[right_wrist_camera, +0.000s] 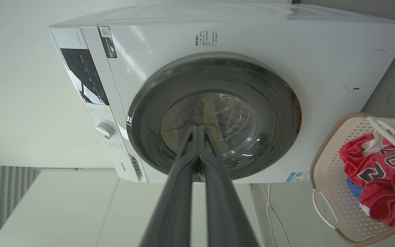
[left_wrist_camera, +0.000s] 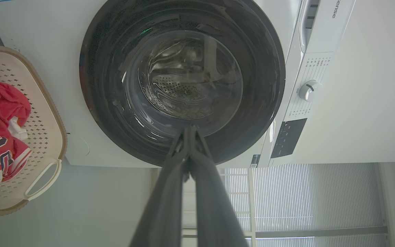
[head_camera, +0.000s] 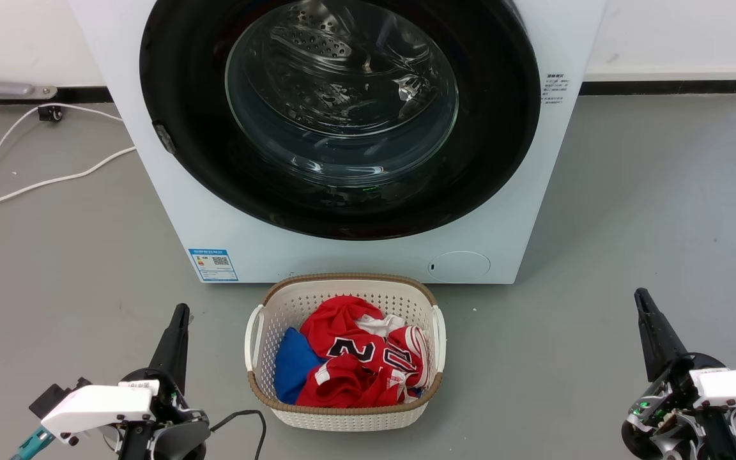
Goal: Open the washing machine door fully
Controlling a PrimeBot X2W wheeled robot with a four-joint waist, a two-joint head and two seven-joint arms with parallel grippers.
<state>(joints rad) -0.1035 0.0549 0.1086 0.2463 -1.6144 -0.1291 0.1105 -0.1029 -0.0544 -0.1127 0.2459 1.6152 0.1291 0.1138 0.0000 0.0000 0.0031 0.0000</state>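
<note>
Left hand [head_camera: 181,311] hangs low at the left of the head view, its two dark fingers pressed together with nothing between them. Low at the right, the right hand [head_camera: 641,295] is clenched and empty in the same way. Both are over a smooth grey floor [head_camera: 649,211], well apart from the washing machine [head_camera: 534,211]. This white box stands against a white wall that has a dark skirting strip [head_camera: 668,87] along its foot.

The washing machine door [head_camera: 496,128] is a glossy black ring around a clear bulging window. It lies flat against the machine's front, with the steel drum visible through the glass. A blue label [head_camera: 213,264] and a round filter cap [head_camera: 459,266] sit low on the front panel.

A white cable [head_camera: 36,185] trails over the floor left of the machine. Just before the machine, between the hands, a white perforated laundry basket [head_camera: 342,418] with a brown rim holds a red jersey [head_camera: 349,358] and a blue cloth [head_camera: 291,364]. Pale slatted blinds [left_wrist_camera: 314,195] show past the machine in the left wrist view.
</note>
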